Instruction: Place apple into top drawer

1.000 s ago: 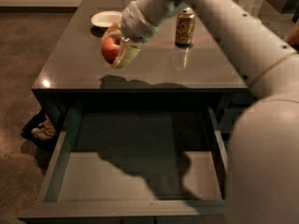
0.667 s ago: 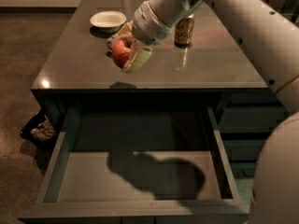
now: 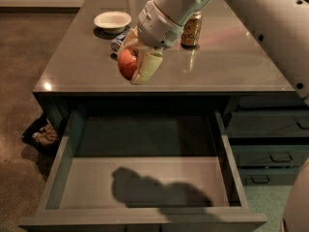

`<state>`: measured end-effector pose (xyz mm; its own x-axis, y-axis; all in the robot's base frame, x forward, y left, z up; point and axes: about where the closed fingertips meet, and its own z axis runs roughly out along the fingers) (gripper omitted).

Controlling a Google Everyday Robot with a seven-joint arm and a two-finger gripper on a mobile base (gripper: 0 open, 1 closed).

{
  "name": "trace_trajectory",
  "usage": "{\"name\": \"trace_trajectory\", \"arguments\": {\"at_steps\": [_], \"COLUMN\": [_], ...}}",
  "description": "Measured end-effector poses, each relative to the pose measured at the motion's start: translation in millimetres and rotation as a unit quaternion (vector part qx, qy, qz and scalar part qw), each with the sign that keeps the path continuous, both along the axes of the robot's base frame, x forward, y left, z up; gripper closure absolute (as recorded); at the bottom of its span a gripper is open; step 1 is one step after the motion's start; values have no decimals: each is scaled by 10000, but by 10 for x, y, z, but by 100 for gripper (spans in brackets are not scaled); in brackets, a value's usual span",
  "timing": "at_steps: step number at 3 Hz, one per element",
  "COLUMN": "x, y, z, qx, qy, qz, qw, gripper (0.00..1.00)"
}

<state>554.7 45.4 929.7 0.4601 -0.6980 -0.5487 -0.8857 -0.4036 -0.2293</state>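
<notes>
The apple (image 3: 126,64) is small, round and red-orange, and sits between the pale fingers (image 3: 147,67) of my gripper (image 3: 135,66). The gripper is shut on it and holds it in the air above the front edge of the counter, left of centre. The white arm comes down from the upper right. The top drawer (image 3: 145,182) is pulled wide open below the counter. Its flat grey bottom holds nothing and carries the arm's shadow. The apple is above the drawer's back edge, well above its floor.
On the grey countertop (image 3: 227,57) stand a white bowl (image 3: 112,20), a brown-gold can (image 3: 191,29) and a blue can (image 3: 119,40) partly hidden behind the gripper. Narrower handled drawers (image 3: 270,156) are at the right. A dark bag (image 3: 42,134) lies on the floor at left.
My gripper has carried the apple toward the counter's front edge and a little right, closer to the open drawer. The shadow in the drawer has shifted.
</notes>
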Motion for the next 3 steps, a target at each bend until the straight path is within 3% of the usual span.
{"name": "trace_trajectory", "arguments": {"at_steps": [1, 2, 3], "x": [-201, -750, -1103], "y": [-56, -187, -246], "z": [-18, 74, 138], "qx": [-151, -438, -607], "qy": [71, 99, 95], "qz": [-108, -527, -778], "qw": [9998, 9976, 9951], "gripper": [100, 100, 100]}}
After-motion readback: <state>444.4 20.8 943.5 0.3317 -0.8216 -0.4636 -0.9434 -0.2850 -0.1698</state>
